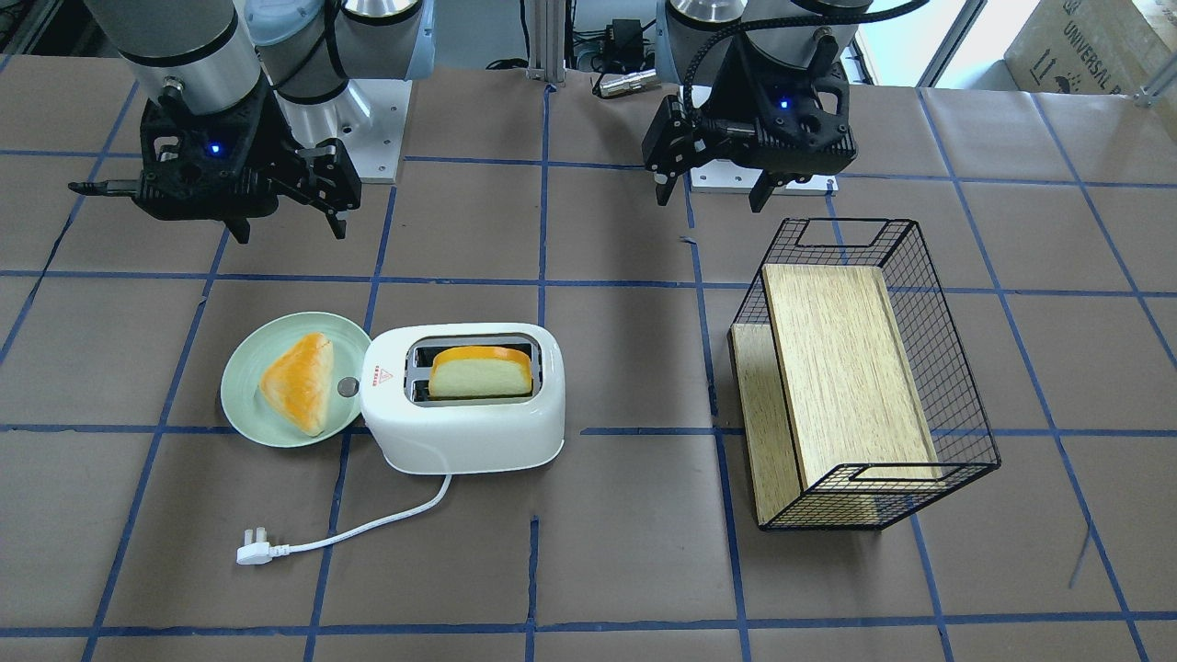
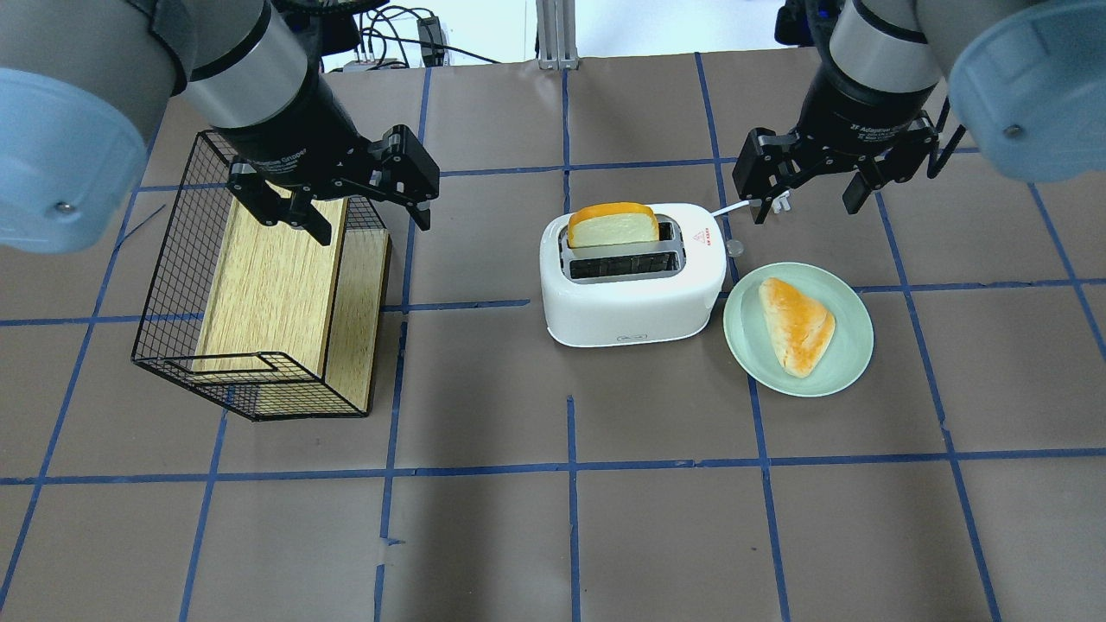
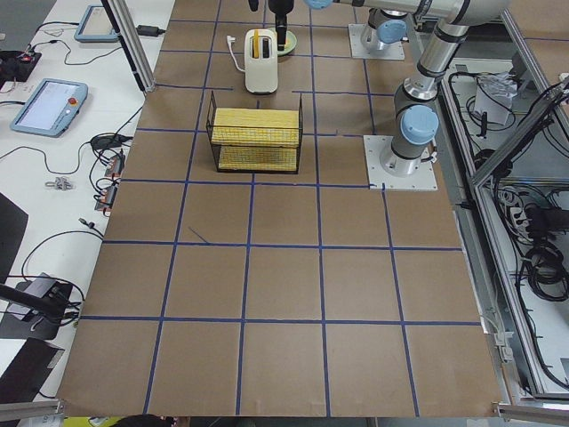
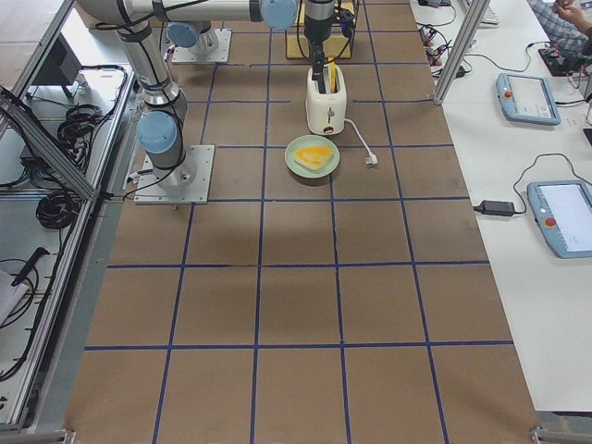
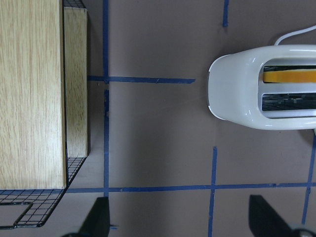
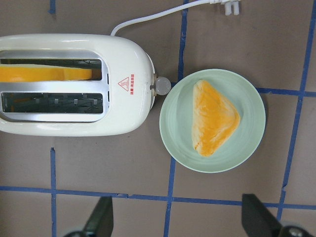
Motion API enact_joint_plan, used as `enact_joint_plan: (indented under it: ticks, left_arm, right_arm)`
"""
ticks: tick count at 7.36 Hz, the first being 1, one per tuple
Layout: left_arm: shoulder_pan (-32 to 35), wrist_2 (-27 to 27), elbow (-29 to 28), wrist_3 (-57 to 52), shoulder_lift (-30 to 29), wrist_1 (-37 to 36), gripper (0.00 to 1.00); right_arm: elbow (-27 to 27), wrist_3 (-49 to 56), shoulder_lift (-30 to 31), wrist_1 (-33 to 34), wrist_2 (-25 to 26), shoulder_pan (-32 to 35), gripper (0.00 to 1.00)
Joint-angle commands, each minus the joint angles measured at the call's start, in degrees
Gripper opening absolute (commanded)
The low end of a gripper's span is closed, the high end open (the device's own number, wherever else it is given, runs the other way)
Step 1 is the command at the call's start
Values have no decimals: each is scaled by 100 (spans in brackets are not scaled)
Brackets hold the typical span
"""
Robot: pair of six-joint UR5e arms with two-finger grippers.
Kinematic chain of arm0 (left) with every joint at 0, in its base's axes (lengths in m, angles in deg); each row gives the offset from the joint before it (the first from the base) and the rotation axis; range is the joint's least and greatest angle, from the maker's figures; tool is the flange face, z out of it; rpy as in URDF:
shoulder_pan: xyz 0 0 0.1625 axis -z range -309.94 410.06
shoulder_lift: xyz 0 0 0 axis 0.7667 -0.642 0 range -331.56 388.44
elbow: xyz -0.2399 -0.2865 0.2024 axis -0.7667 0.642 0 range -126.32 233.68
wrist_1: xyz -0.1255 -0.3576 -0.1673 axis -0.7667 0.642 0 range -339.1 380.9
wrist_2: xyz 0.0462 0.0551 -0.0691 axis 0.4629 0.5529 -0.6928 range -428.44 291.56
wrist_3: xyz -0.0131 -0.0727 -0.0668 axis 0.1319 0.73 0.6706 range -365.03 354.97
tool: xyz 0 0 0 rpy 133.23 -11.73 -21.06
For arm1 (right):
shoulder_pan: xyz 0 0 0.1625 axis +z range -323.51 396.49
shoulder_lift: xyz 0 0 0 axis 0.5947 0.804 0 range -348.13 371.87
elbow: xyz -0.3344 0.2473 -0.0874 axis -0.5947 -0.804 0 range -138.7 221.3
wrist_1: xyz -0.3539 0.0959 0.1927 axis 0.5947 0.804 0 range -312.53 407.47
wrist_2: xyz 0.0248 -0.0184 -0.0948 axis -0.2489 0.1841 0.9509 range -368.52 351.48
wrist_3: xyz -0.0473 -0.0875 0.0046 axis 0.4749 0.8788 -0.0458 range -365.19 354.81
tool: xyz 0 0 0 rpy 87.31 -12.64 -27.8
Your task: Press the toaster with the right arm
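The pressing has not started; this looks like the approach step. The white rounded two-slot plastic toaster (image 2: 635, 285) stands near the middle of the brown paper-covered counter (image 2: 657, 518). A slice of orange-crusted bread (image 2: 612, 226) stands tall in one slot, which suggests the mechanism is up.

The right arm's black claw (image 2: 805, 206) hangs above the counter near the toaster's knob end. Its fingers are spread wide, gripping nothing and touching nothing. The left arm's black claw (image 2: 371, 226) is likewise spread and empty, over bare counter beside the black wire basket with a wooden board (image 2: 173, 285), well apart from the toaster.

At the toaster's end sits a small round grey knob (image 6: 162, 86), right against the rim of the pale green round plate (image 2: 752, 337), which carries a triangular golden bun (image 2: 797, 324). This knob is probably the part to push, though the views are too coarse to be sure.

The next move calls for bringing the right claw over that end and lowering it. It would likely go better with the fingers drawn together, so that one tip bears on the knob. The descent should be straight, since the plate lies just beside it and the light toaster could tip or slide.
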Motion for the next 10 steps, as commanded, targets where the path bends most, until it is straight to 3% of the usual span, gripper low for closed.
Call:
enact_joint_plan:
  ticks: [1,8,10]
  left_arm:
    - [0,0,0,0,0,0,100]
    - [0,0,0,0,0,0,100]
    - [0,0,0,0,0,0,100]
  right_arm:
    - [5,-3,3,3,-9,0,92]
    - [6,-64,-6,-6,0,-18,89]
    - [6,58,-15,-6,-26,-35,80]
